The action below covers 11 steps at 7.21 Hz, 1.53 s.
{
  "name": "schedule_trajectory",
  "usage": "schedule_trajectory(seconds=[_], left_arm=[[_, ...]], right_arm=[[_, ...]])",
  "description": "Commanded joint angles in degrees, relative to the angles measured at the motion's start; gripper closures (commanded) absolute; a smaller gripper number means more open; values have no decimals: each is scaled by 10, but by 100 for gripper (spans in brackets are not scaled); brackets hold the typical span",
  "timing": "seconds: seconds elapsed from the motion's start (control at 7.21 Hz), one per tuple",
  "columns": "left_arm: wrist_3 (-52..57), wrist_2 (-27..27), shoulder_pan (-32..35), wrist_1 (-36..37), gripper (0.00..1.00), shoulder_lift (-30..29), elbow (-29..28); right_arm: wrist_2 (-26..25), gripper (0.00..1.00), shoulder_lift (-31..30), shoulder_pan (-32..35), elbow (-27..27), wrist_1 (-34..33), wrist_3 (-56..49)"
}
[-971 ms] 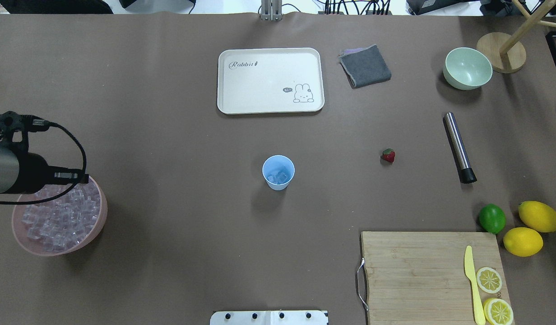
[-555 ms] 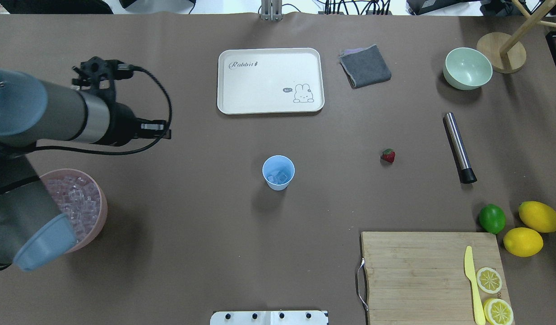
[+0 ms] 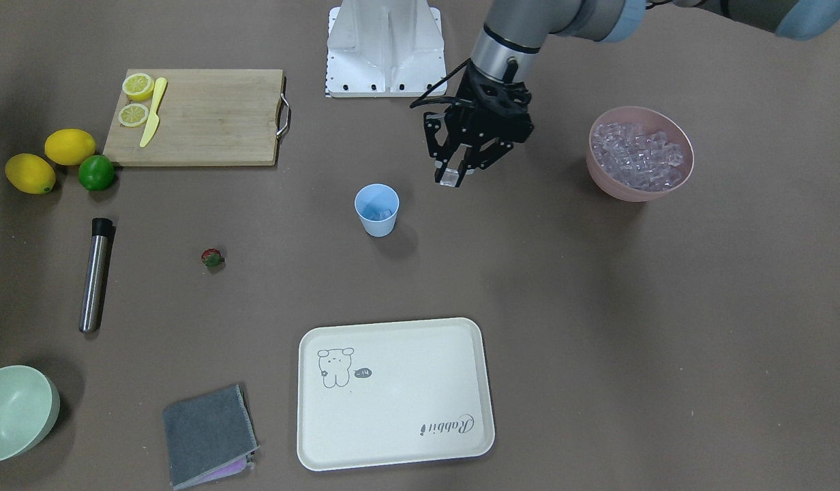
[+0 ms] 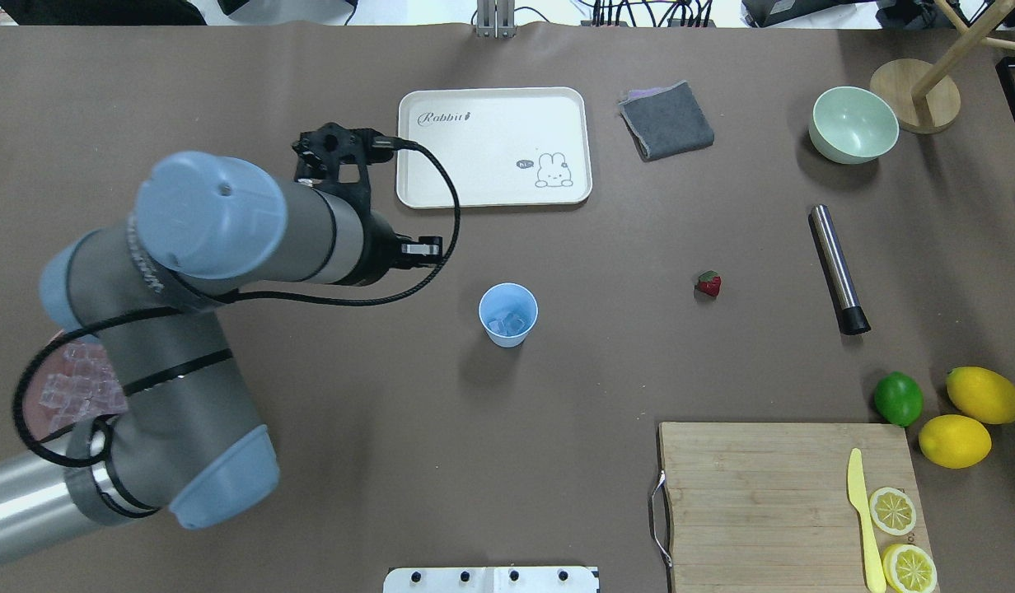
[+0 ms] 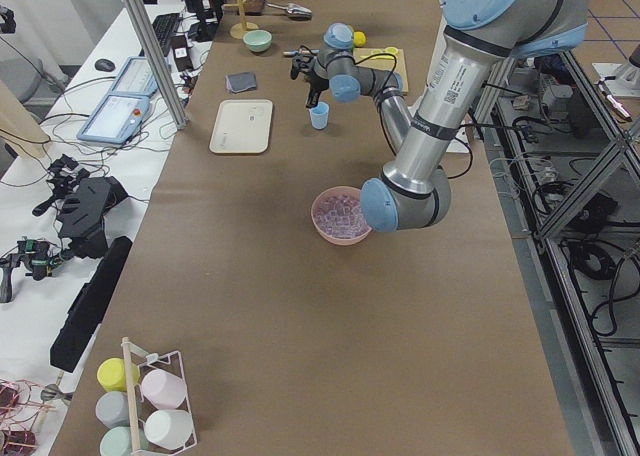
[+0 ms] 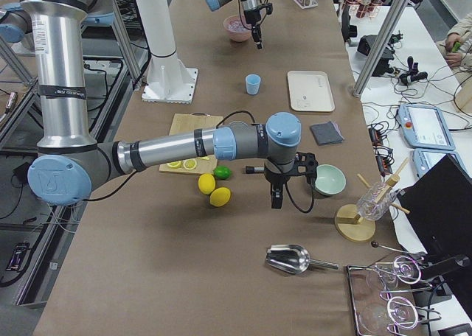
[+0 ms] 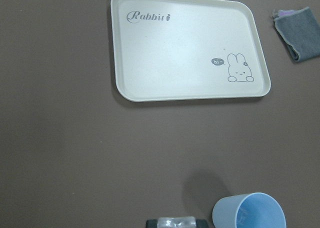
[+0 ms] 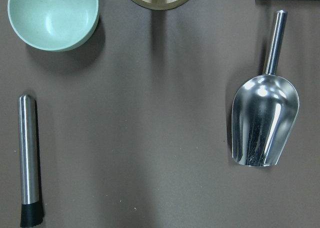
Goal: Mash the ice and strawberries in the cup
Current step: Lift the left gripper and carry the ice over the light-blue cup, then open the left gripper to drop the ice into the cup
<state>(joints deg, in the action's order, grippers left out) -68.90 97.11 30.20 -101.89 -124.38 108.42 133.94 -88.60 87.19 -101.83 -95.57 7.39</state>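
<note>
Just beside the cup [image 3: 377,209], on its robot's-left side and a little away from the base, the left gripper [image 3: 454,176] hangs above the table with its fingers pressed together on a single ice cube [image 3: 450,179]. A second ago this arm was over the pink bowl [image 3: 618,191], well off to that same side of the cup. Since then it has lifted out and swung across, so we read this as one more cube on its way. It is not over the rim yet: our wrist view shows the cube next to the cup's mouth, not above it. Inside the cup some ice [image 4: 507,323] already lies. Farther off, on the cup's opposite side, the strawberry [image 3: 212,257] lies on the table, well apart from the cup, so we judge that filling is unfinished and mashing has not begun. Farther still on that side lies the steel pestle [image 3: 95,275]. Farthest from the cup hangs the right gripper [image 6: 275,196]; we cannot tell whether its fingers are apart or together.
</note>
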Motion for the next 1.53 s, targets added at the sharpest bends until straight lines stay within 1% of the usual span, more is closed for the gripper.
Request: schedule_trajectory(seconds=[0.0, 0.14, 0.28, 0.42, 0.69, 0.83, 0.97, 1.25, 1.39], left_arm=[[-16, -36, -32, -23, 100, -45, -66], [-19, -53, -43, -37, 100, -52, -89], [-19, -88, -62, -57, 100, -59, -109], [-20, -89, -69, -63, 100, -68, -126], [-22, -90, -80, -62, 100, -72, -133], [-23, -90, -86, -61, 45, -73, -133], [-25, -112, -87, -61, 3, -73, -133], [-17, -119, -87, -55, 3, -71, -121], [2, -117, -68, -42, 3, -63, -111]], right_arm=[[0, 0, 0, 0, 1, 0, 0], [0, 0, 0, 0, 1, 0, 0], [0, 0, 0, -1, 1, -1, 1], [0, 0, 0, 0, 1, 0, 0], [0, 0, 0, 0, 2, -1, 1], [0, 0, -1, 0, 2, -1, 1], [0, 0, -1, -1, 4, -1, 1], [0, 0, 2, -1, 2, -1, 3], [0, 0, 21, -2, 2, -1, 20]])
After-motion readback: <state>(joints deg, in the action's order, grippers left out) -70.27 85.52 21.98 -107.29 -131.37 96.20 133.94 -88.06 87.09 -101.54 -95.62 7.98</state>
